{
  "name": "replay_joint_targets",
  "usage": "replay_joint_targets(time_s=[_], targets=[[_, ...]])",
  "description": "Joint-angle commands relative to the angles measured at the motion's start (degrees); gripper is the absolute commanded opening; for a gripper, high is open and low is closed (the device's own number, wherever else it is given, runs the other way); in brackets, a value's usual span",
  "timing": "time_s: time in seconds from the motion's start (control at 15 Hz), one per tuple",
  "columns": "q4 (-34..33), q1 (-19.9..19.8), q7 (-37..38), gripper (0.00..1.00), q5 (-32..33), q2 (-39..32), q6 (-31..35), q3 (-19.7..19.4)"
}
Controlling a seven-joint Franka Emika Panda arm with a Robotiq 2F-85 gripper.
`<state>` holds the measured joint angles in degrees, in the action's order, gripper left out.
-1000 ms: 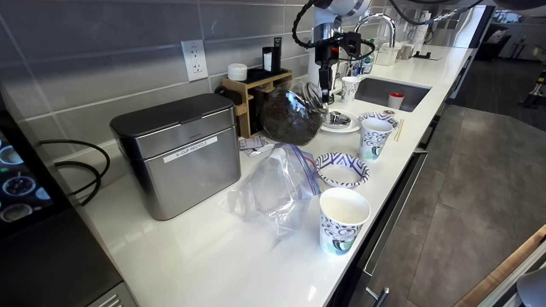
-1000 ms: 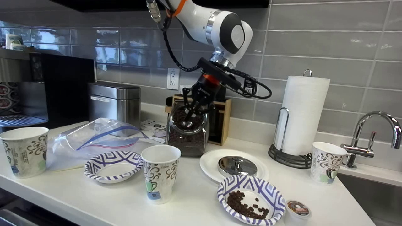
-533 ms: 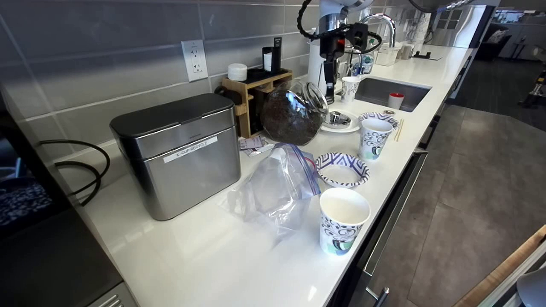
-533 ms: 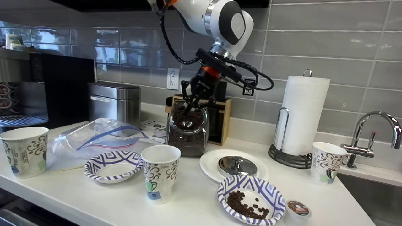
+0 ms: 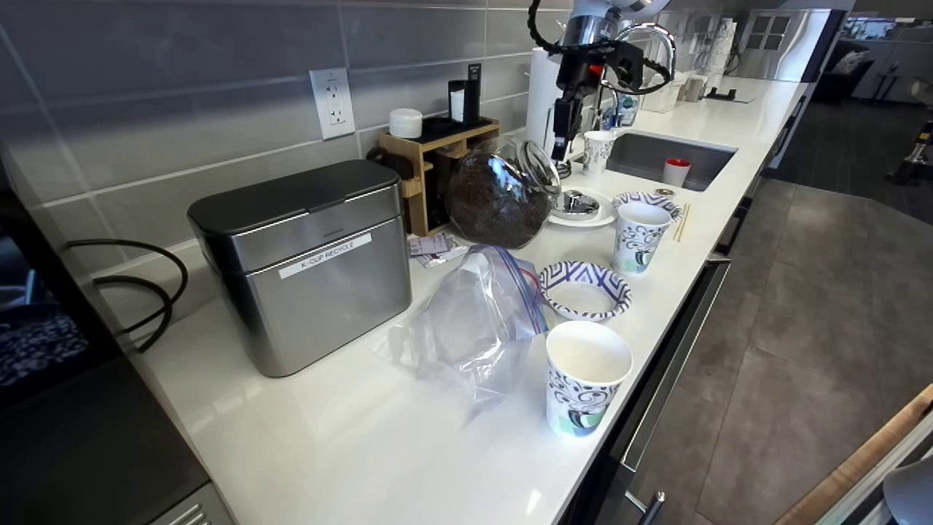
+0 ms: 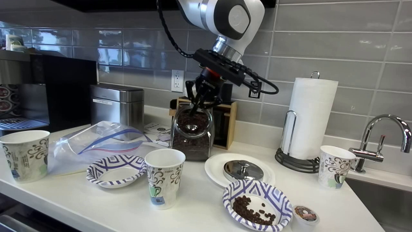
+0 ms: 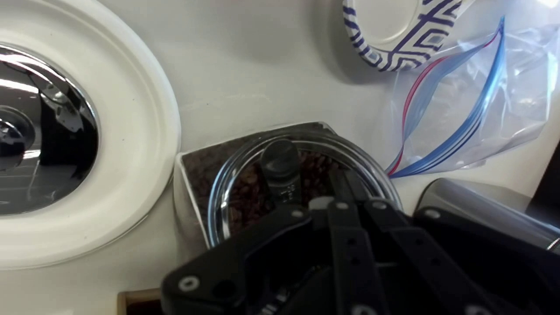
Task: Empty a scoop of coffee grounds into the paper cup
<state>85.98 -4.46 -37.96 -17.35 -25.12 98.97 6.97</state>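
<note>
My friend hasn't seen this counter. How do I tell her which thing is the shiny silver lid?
In an exterior view, find the tall white paper towel roll. Below and left of it in that view lies a white plate, with the silver lid on it. Its knob and mirror-like shine set it apart from the plate and the blue-patterned bowl in front.

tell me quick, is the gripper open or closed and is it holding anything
Gripper: jaws closed, nothing seen held; the black scoop shows beside them in the wrist view.
</note>
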Motion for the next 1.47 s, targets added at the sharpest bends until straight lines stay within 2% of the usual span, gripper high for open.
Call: replay_joint_targets(time_s=[0.0, 0.07, 0.13, 0.2, 0.33, 0.6, 0.87, 1.4], targets=[[13.8, -0.88, -3.36, 0.0, -3.32, 8.98, 9.67, 0.04], [16.47, -0.99, -4.46, 0.0, -4.11, 10.69, 11.59, 0.02], [19.41, -1.07, -6.25, 0.26, -4.91, 12.7, 13.93, -0.03], [22.08, -1.11, -8.07, 0.28, -5.76, 14.64, 16.16, -0.12], [26.77, -1.14, -11.34, 0.4, -8.02, 18.16, 20.04, -0.53], [33.77, -0.55, -16.68, 0.71, -12.35, 24.15, 25.2, -2.31], [37.82, 0.24, -18.92, 0.99, -15.39, 28.57, 28.13, -4.8], [39.9, 0.67, -16.44, 0.99, -10.87, 34.82, 24.33, -9.45]])
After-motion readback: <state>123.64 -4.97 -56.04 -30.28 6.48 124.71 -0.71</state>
